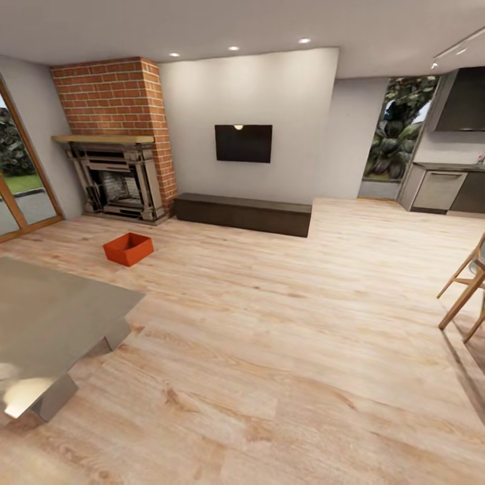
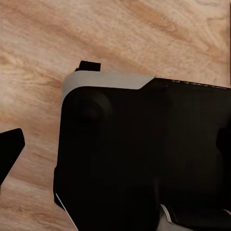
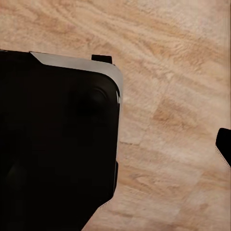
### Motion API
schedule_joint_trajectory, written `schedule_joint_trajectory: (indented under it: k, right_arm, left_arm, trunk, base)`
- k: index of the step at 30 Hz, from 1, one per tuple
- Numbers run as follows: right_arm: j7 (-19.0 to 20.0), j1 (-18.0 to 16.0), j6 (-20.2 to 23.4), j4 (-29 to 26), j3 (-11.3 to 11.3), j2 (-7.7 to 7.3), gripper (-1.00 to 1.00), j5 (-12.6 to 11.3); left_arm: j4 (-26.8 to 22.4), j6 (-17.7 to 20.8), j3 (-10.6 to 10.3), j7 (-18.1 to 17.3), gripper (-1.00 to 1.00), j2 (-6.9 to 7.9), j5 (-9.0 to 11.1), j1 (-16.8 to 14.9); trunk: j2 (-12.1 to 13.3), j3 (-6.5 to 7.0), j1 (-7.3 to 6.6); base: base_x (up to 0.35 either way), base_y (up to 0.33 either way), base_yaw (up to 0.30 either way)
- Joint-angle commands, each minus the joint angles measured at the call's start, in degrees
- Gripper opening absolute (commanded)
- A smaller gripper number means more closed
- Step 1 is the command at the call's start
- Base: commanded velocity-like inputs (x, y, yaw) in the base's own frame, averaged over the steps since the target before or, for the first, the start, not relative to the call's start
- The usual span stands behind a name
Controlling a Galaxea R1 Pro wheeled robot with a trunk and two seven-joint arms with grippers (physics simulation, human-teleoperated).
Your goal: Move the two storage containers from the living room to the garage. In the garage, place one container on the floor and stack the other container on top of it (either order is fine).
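- Storage container (image 1: 128, 248): one orange-red open-topped bin sits upright on the light wood plank floor (image 1: 283, 337) of the living room, in front of the brick fireplace (image 1: 118, 175). It lies skewed to the planks, its long axis running from near left to far right, one corner towards the camera.
- Glass coffee table (image 1: 54, 323) stands near left, apart from the bin.
- Dark low cabinet (image 1: 242, 213) runs along the far wall beneath the black TV (image 1: 243, 143).
- Wooden chair legs (image 1: 465, 289) show at the right edge.
- Each wrist view shows dark robot bodywork over the planks; whether the jaws are open or closed cannot be told.
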Motion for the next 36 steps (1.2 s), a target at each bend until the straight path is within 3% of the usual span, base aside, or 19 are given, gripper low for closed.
schedule_joint_trajectory:
  k: [1,36]
  right_arm:
    - [0.0,0.0,-0.2,0.1,0.4,0.03,1.00,-0.3]
    - [0.0,0.0,-0.2,0.1,0.4,0.04,1.00,-0.1]
  left_arm:
    - [0.1,-0.2,-0.2,-0.1,1.00,-0.01,0.5,0.0]
    - [0.1,-0.2,-0.2,-0.1,1.00,0.00,0.5,0.0]
  trunk:
    - [0.0,-0.07,0.04]
    - [0.0,-0.07,0.04]
  base:
    - [0.322,0.000,0.000]
    - [0.322,0.000,0.000]
